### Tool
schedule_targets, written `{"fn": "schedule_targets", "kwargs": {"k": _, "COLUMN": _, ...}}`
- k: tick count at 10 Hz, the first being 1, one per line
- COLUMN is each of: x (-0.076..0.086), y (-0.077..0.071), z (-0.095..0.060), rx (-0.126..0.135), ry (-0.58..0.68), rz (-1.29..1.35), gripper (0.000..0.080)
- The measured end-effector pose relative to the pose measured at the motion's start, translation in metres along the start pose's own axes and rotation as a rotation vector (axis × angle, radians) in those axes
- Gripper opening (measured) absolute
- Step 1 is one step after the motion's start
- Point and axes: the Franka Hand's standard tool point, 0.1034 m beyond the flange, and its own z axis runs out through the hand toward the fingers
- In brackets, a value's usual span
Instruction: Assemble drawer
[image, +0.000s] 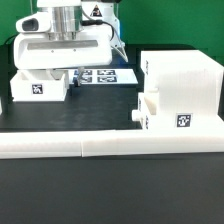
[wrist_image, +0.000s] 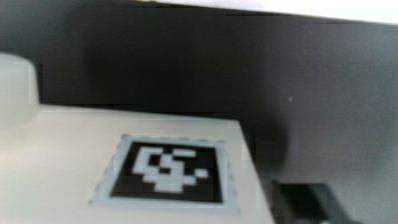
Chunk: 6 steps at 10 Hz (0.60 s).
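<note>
Black table (image: 100, 115), a long low white border bar (image: 110, 148) running along its near edge

Drawer in three white pieces:
- housing (image: 185, 75): tall, boxy, upright at the exterior view's right, just behind the border bar
- second tray (image: 150, 108): low against the housing on the side toward the exterior view's left, with its knob (image: 137, 117) sticking out that way; how far in it sits cannot be told
- first tray (image: 25, 85): at the exterior view's left, well apart from the housing, flat on the table

Gripper (image: 64, 72) hangs straight down at the first tray's side toward the housing, its white body close above it and its lower end low beside the tray. The fingers are partly hidden; they are apart, not clamped on the tray; how far apart, and whether they are closing, cannot be told

Marker board (image: 100, 75) lies flat behind, between the first tray and the housing

The wrist view is blurred: a white tray face fills its lower left, bearing one black-and-white tag (wrist_image: 169, 170), dark table beyond
</note>
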Motion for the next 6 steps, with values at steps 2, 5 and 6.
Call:
{"fn": "schedule_targets", "kwargs": {"k": 2, "x": 0.0, "y": 0.0, "z": 0.0, "rx": 0.0, "ry": 0.0, "rz": -0.001, "gripper": 0.0042}}
{"fn": "schedule_targets", "kwargs": {"k": 5, "x": 0.0, "y": 0.0, "z": 0.0, "rx": 0.0, "ry": 0.0, "rz": -0.001, "gripper": 0.0042}}
{"fn": "schedule_targets", "kwargs": {"k": 6, "x": 0.0, "y": 0.0, "z": 0.0, "rx": 0.0, "ry": 0.0, "rz": -0.001, "gripper": 0.0042}}
